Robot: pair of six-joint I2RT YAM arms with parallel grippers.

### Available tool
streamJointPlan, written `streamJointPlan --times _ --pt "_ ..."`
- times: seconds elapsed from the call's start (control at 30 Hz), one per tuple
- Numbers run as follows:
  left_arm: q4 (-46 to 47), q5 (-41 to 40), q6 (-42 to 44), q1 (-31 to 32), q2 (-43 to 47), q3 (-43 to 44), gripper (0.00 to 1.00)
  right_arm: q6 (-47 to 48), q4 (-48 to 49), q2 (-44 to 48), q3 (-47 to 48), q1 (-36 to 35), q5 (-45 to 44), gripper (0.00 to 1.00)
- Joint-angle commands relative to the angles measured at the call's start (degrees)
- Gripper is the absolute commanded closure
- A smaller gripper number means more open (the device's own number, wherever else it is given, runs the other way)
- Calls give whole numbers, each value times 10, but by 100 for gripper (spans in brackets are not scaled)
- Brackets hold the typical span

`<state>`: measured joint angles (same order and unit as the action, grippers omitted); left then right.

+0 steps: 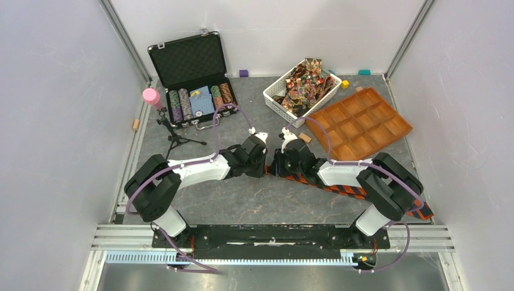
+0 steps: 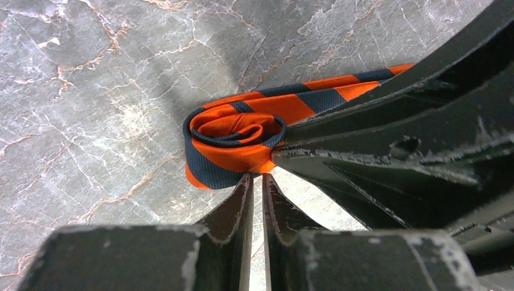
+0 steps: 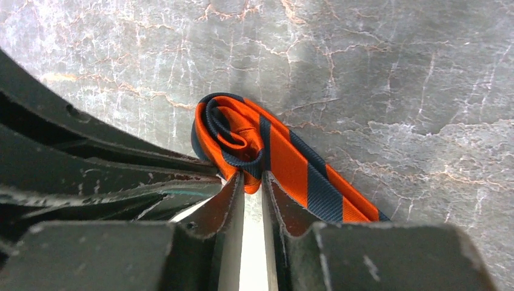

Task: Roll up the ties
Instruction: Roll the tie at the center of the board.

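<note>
An orange-and-dark striped tie (image 1: 342,190) lies across the table under my right arm, its left end wound into a small roll (image 2: 233,136). Both grippers meet at that roll. In the left wrist view my left gripper (image 2: 257,177) is shut to a thin slit, its tips pressed against the roll's near side. My right gripper (image 3: 253,177) is closing on the roll's (image 3: 233,130) lower edge, with orange fabric between its tips. The unrolled length (image 3: 315,182) runs off to the right. In the top view the grippers (image 1: 271,162) hide the roll. Patterned packets fill a white basket.
The white basket (image 1: 274,98) stands at the back right, beside an orange compartment tray (image 1: 357,124). An open black case of poker chips (image 1: 195,100) sits at the back left, with a pink-topped tripod (image 1: 153,97) near it. Small coloured blocks (image 1: 243,73) line the back wall.
</note>
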<state>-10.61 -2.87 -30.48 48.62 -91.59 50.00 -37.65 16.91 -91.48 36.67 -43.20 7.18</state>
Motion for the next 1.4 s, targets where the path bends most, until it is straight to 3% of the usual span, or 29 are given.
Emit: streamJointPlan --times 0.0,0.2,0.33,0.43,0.57,1.0,1.37 --pt "4 -4 24 2 13 19 85 -12 6 -13 23 8 -20 79" --pt "6 -13 24 -1 56 10 84 -12 6 -22 23 15 -21 81" --pt "31 -15 14 -15 91 -9 71 -13 6 -27 22 20 -18 82" --pt "50 -12 1 -34 101 -24 52 -13 7 -31 22 22 -15 82" --pt "69 4 -12 -51 82 -40 46 -15 8 -36 22 24 -12 82" --pt "215 26 -16 -68 57 -124 40 -34 30 -47 6 37 11 82" --pt "334 41 -20 -82 27 -166 39 -52 46 -59 -6 47 37 82"
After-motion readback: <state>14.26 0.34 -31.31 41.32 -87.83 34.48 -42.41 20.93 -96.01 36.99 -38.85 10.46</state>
